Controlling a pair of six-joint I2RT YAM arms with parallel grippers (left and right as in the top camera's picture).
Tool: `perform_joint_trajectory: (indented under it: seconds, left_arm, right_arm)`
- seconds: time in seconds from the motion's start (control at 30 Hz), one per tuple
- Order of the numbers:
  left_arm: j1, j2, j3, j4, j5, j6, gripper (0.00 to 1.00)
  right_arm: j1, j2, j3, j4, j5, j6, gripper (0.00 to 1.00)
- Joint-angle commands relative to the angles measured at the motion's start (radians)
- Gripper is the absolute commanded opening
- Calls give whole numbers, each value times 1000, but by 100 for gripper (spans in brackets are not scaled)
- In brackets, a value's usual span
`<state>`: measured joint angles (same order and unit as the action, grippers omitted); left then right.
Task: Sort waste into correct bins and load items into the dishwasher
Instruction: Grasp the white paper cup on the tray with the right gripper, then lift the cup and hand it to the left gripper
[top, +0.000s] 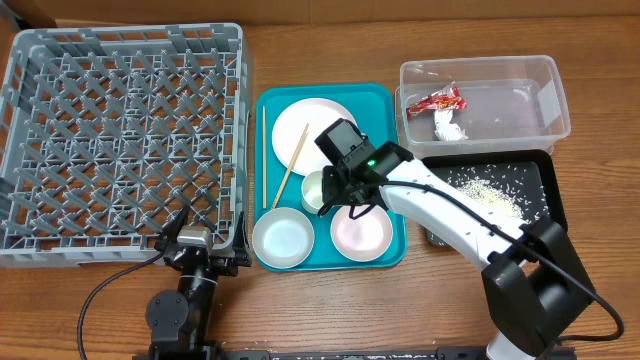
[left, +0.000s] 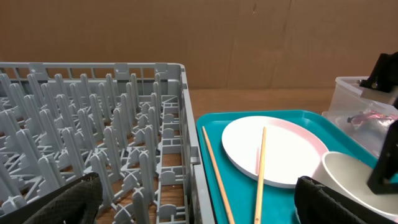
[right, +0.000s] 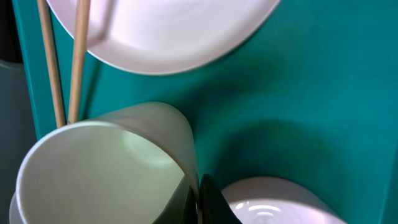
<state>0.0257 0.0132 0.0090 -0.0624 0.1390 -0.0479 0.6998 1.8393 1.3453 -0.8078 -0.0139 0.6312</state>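
The small white cup (top: 314, 191) is on the teal tray (top: 385, 100), between the pale plate (top: 315, 125), a white bowl (top: 283, 238) and a pink bowl (top: 362, 230). My right gripper (top: 335, 188) is shut on the cup's rim. In the right wrist view one finger (right: 196, 199) is inside the cup (right: 106, 168) and one outside. One chopstick (top: 291, 165) lies across the plate and another (top: 264, 150) along the tray's left side. The grey rack (top: 120, 35) is at the left. My left gripper (top: 200, 240) is open and empty at its near right corner.
The clear tub (top: 545, 95) at the back right holds the red wrapper (top: 437, 100) and the white paper wad (top: 450, 125). The black tray (top: 545, 170) in front of it holds rice grains (top: 490, 192). The rack's pegs (left: 93, 124) show in the left wrist view.
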Motion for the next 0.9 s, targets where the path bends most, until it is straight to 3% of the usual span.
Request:
perform_joint_trajectory:
  seconds: [0.0, 0.13, 0.23, 0.4, 0.6, 0.67, 0.73, 0.77, 0.8, 0.87]
  left_arm:
    - [-6, -7, -4, 36, 53, -5, 100]
    - [-6, -7, 51, 77, 206, -174, 100]
    - [-6, 1, 134, -20, 248, -283, 100]
    - [-6, 96, 296, -172, 320, -341, 100]
    - [-6, 398, 528, -283, 491, -451, 100]
    - [-6, 523, 588, -275, 609, -451, 100]
    - [-7, 687, 649, -196, 817, -480, 100]
    - [-7, 732, 659, -163, 885, -523, 100]
    - [-7, 809, 663, -103, 1013, -669, 100]
    - [-7, 910, 663, -93, 1119, -918, 100]
  right_arm:
    - [-17, -82, 78, -43, -13, -10, 4]
    - [-64, -229, 103, -93, -61, -46, 4]
    - [-110, -314, 103, -95, -142, -87, 4]
    - [-203, -411, 103, -89, -303, -156, 4]
    - [-300, -427, 101, -80, -458, -209, 4]
    - [-317, -427, 101, -76, -482, -230, 4]
    - [-336, -427, 101, -73, -509, -248, 4]
    - [-342, -427, 101, -74, -518, -249, 4]
    - [-366, -427, 101, -74, -570, -271, 4]
    - [-404, -427, 101, -74, -639, -291, 4]
